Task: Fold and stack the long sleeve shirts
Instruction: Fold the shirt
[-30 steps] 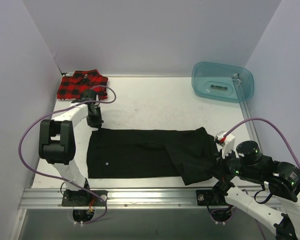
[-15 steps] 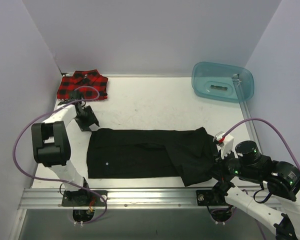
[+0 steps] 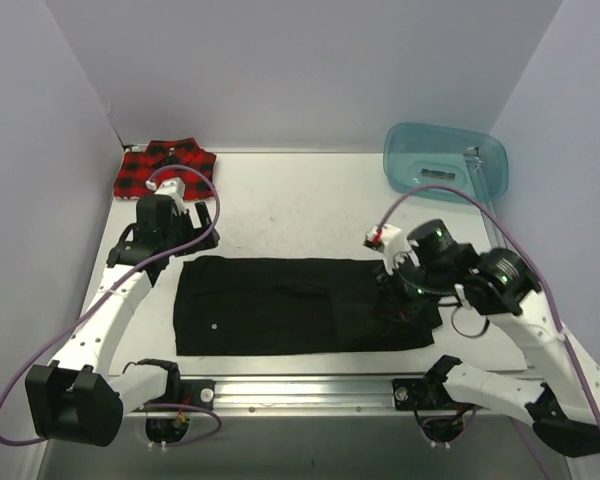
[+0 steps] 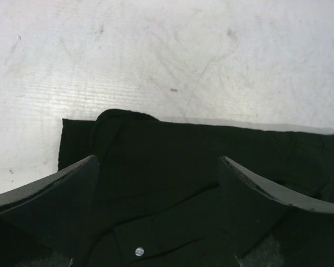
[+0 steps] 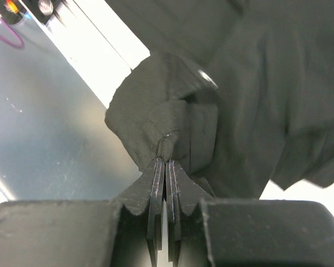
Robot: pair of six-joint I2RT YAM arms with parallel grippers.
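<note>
Black shirt (image 3: 280, 305) lies flat in a long rectangle on the table (image 3: 300, 205), reaching from under the left claw (image 3: 204, 233) across to the right claw (image 3: 393, 292). The right claw is clenched on a bunched fold at the shirt's right end; its wrist view shows the cloth pinched between pressed-together fingers (image 5: 157, 181). The left claw is released, its fingers (image 4: 61, 194) spread wide over the shirt's far left corner, with a white button (image 4: 138, 251) showing between them. The plaid shirt (image 3: 165, 168) lies folded beyond the left claw, apart from the black one. A teal tub (image 3: 445, 165) sits well beyond the right claw.
</note>
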